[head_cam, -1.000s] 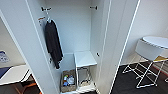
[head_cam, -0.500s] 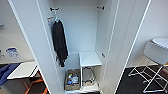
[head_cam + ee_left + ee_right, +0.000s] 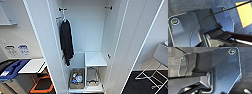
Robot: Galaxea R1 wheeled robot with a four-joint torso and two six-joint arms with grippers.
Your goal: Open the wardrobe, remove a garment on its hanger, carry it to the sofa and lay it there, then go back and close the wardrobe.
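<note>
**Wardrobe Stood Open, Black Top on the Rail**

In the head view the wardrobe (image 3: 87, 45) stood with both doors swung wide, its white interior taking up the centre. A black long-sleeved top (image 3: 66, 41) hung from a white hanger (image 3: 64, 18) on the rail at about eleven o'clock, its hem reaching down toward the inner shelf (image 3: 95, 59). Below that shelf, at six o'clock, sat two low compartments: the one toward seven o'clock held a basket (image 3: 76, 78) with small mixed items (too blurred to name), the other a wire-edged container (image 3: 92, 77). The white T-shirt could not be made out among the things inside.

At eight o'clock, outside the left door, a blue-lidded bin (image 3: 13, 70) stood beside a white tabletop (image 3: 32, 65) and an orange frame (image 3: 43, 85) on the floor. At four o'clock a white wire-legged stand (image 3: 153, 75) stood on dark carpet (image 3: 140, 85).

Both wrist views looked down over the robot's own dark plates onto grey carpet; a yellow patch (image 3: 244, 13) lay on the floor in the left one. Whether either pincer was released or clenched could not be told.
</note>
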